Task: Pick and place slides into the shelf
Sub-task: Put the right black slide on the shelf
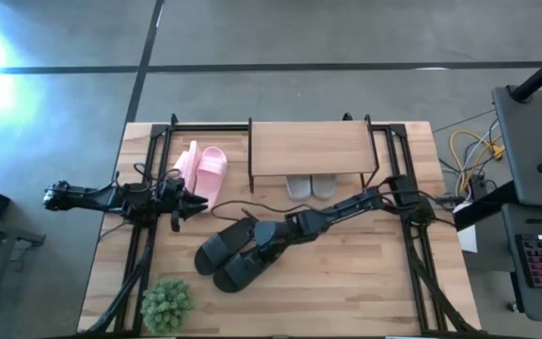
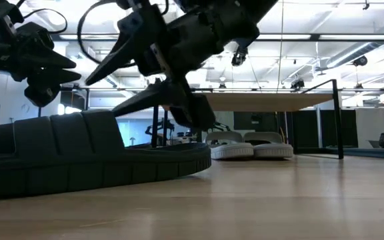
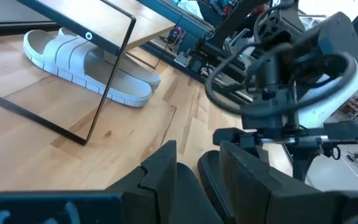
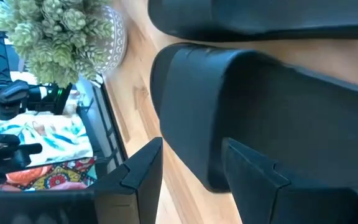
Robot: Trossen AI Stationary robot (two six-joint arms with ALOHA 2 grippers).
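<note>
Near the table's middle, right gripper [image 1: 263,247] hovering open-jawed over the black slides [image 1: 233,254], fingers [image 4: 143,174] straddling one strap without clamping it; grey slides [image 1: 310,185] sitting under the shelf [image 1: 309,149], pink slides [image 1: 202,169] lying beside its left end. Left gripper [image 1: 192,201] waiting just by the pink pair, jaws parted and, seemingly, holding nothing. Potted plant [image 1: 166,305] crowding the near-left corner, black frame rails [image 1: 420,254] hemming both sides, bare wood [image 1: 346,282] lying open toward the near edge.
</note>
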